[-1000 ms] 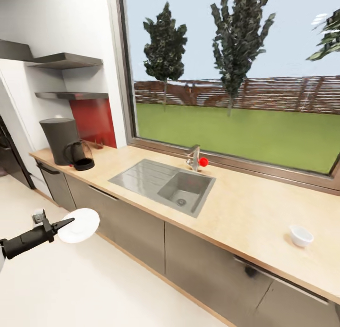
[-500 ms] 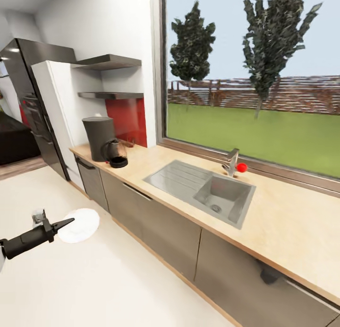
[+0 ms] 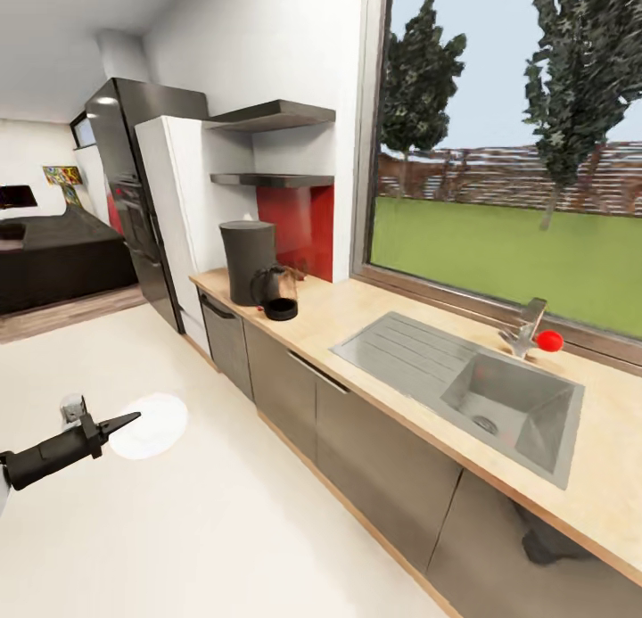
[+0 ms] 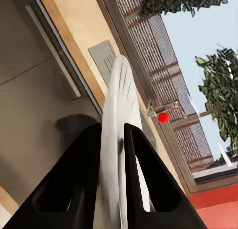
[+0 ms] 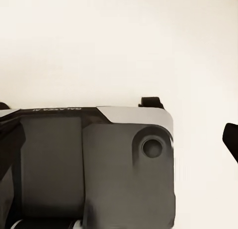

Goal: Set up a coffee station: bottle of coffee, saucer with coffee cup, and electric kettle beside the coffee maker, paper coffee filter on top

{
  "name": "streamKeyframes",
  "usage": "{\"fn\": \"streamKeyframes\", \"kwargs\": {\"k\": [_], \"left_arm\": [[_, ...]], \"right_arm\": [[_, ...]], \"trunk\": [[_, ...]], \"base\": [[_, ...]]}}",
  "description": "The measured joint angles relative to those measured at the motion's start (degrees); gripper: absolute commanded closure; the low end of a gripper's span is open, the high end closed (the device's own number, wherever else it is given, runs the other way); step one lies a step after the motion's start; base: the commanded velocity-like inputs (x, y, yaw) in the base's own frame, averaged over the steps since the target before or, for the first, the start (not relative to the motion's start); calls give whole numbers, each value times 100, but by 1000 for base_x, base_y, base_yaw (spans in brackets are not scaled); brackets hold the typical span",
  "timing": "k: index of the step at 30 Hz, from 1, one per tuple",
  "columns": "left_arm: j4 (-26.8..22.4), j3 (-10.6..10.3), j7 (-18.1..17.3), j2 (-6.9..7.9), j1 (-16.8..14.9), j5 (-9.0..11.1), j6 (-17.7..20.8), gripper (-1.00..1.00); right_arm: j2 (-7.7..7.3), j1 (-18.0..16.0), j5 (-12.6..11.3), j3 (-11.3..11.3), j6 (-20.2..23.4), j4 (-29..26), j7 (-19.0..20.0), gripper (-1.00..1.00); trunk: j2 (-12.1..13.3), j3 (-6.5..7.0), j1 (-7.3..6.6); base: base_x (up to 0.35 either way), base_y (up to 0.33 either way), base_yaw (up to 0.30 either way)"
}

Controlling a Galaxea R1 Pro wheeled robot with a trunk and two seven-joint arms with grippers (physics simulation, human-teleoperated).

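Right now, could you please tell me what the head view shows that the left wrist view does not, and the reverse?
Head view alone: the coffee maker with the electric kettle beside it on the countertop, the shelves and the fridge.

Left wrist view alone: the fingers pressed on both faces of the saucer, seen edge-on.

Both: the saucer in the left gripper, the sink, the red-knobbed faucet and the window.

bright, even daylight from the window (image 3: 499, 181), soft shadows under the countertop (image 3: 374, 333), wide-angle stretching at the edges.
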Motion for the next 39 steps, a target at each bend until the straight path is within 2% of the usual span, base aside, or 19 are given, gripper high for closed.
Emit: {"fn": "streamKeyframes", "kwargs": {"k": [23,28,33,39], "left_arm": [[9,0,0,8,0,-2,0,100],[9,1,-1,3,0,0,0,100],[18,1,-1,1,0,0,0,100],[18,0,0,0,0,0,0,100]], "right_arm": [[0,0,0,0,3,0,-3,-100],[-4,0,5,0,4,1,-15,-100],[2,0,298,0,11,1,-14,-100],[7,0,361,0,-3,0,-12,-100]], "trunk": [[0,-86,-1],[0,-95,-1],[0,-95,-1],[0,-95,-1]], "base": [[295,207,277],[314,141,53],[330,100,3],[331,120,0]]}}
